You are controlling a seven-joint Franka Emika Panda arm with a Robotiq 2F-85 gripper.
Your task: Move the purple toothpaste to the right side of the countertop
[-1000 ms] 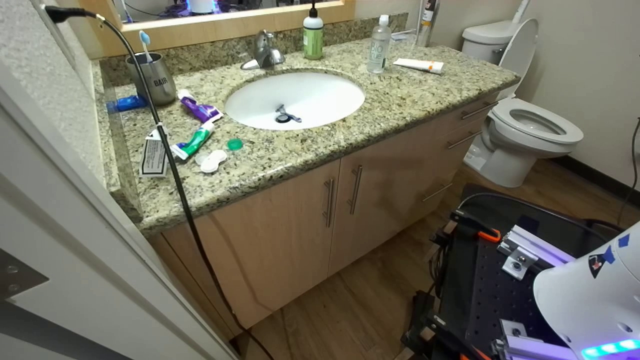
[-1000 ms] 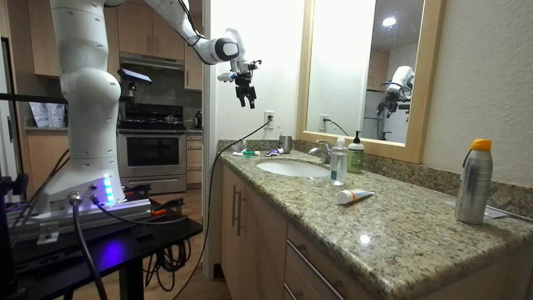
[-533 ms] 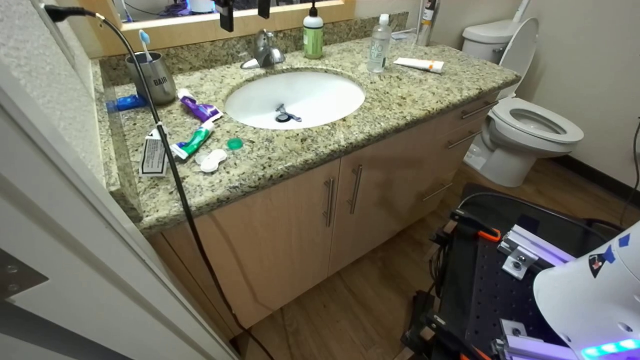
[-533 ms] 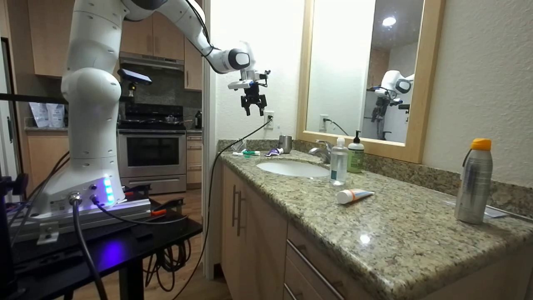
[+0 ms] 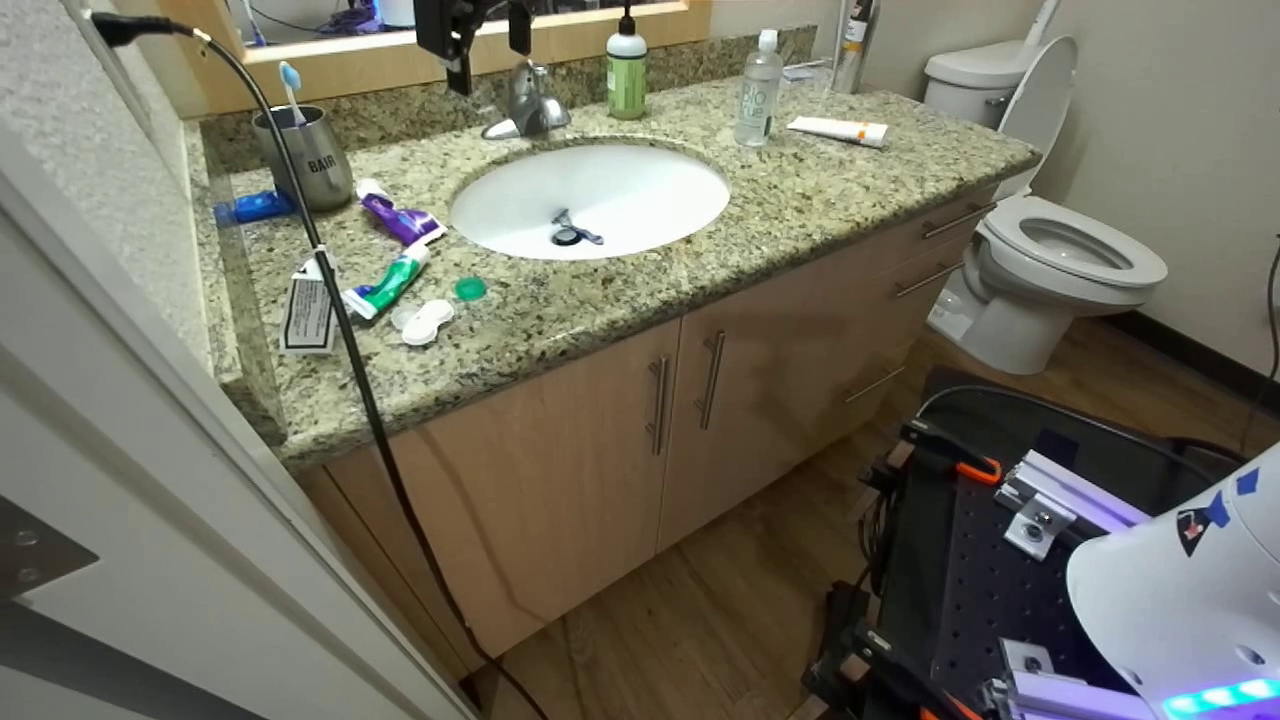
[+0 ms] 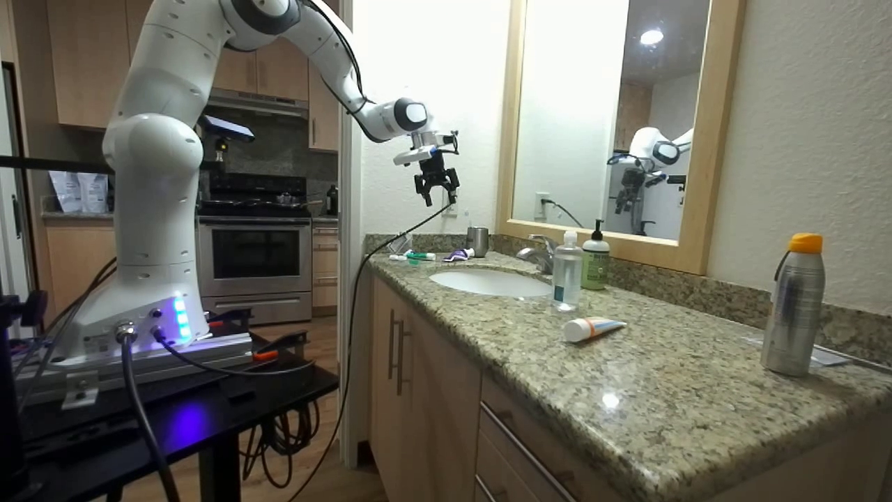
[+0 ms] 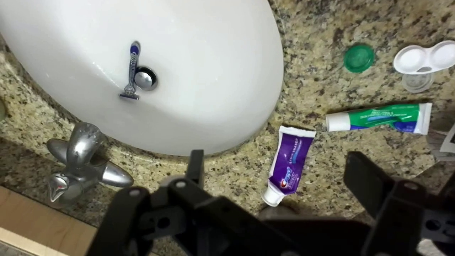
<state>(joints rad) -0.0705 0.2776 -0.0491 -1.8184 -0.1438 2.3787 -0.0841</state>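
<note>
The tool [image 7: 276,165] is set wide, positioned above the table [image 6: 683,369], with its fingers [image 7: 194,169] at lower left and lower right of the wrist view. The purple toothpaste [image 7: 293,160] lies on the table, below and right of centre in that view, just beside the green tube [image 7: 384,116].

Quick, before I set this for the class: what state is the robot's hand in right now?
Hand: open, holding nothing; the purple toothpaste lies ungripped on the countertop.
</note>
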